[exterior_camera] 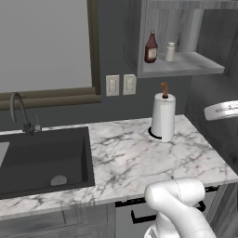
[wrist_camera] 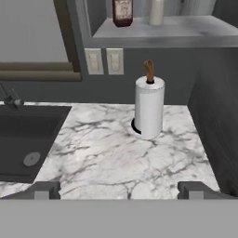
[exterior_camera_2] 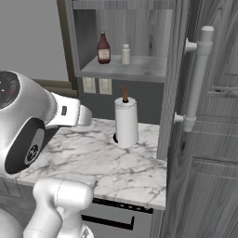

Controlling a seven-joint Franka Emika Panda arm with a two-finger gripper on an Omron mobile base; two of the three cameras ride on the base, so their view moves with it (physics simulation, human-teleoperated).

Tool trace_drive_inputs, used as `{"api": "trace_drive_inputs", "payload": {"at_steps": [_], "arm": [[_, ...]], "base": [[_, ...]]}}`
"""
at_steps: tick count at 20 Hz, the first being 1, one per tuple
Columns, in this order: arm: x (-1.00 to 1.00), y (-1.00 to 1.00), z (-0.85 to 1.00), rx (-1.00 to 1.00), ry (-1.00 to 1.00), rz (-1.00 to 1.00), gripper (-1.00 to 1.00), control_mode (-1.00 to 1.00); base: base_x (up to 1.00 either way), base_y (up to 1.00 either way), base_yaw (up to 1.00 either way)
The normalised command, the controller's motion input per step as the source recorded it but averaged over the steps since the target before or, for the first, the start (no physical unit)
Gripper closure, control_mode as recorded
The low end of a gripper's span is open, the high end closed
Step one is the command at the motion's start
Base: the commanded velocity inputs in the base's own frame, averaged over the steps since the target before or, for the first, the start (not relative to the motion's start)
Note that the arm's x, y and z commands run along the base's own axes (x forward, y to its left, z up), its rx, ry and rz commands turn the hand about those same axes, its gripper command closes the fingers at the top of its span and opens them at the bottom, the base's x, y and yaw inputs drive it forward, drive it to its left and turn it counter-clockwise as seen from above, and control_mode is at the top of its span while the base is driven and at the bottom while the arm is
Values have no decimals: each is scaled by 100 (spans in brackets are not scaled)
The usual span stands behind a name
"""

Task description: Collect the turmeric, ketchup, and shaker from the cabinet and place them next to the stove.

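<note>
Well, tool (wrist_camera: 119,189) spread wide, holding nothing.

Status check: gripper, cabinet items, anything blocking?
Gripper open, empty, above the counter. Ketchup and shaker upright on the cabinet shelf, untouched. Paper-towel roll stands below the shelf.

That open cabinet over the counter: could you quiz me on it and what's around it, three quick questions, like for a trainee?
1. True or false: the ketchup stands on the cabinet shelf.
2. What stands beside it on that shelf? A) the shaker B) a mug C) a plate
3. Fill in: on the marble counter below stands a paper-towel ____.

Key: 1 true; 2 A; 3 roll.
</note>
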Motion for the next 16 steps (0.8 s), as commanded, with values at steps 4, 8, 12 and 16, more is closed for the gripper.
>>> {"api": "trace_drive_inputs", "payload": {"at_steps": [4, 8, 12, 16], "arm": [[0, -58, 9, 0, -1, -4, -100, -100], [1, -50, 12, 0, 0, -2, -100, -100], [11, -44, 16, 0, -1, 0, -100, -100], [29, -22, 22, 0, -3, 0, -100, -100]], "base": [[0, 0, 0], [0, 0, 0], [0, 0, 0], [0, 0, 0]]}}
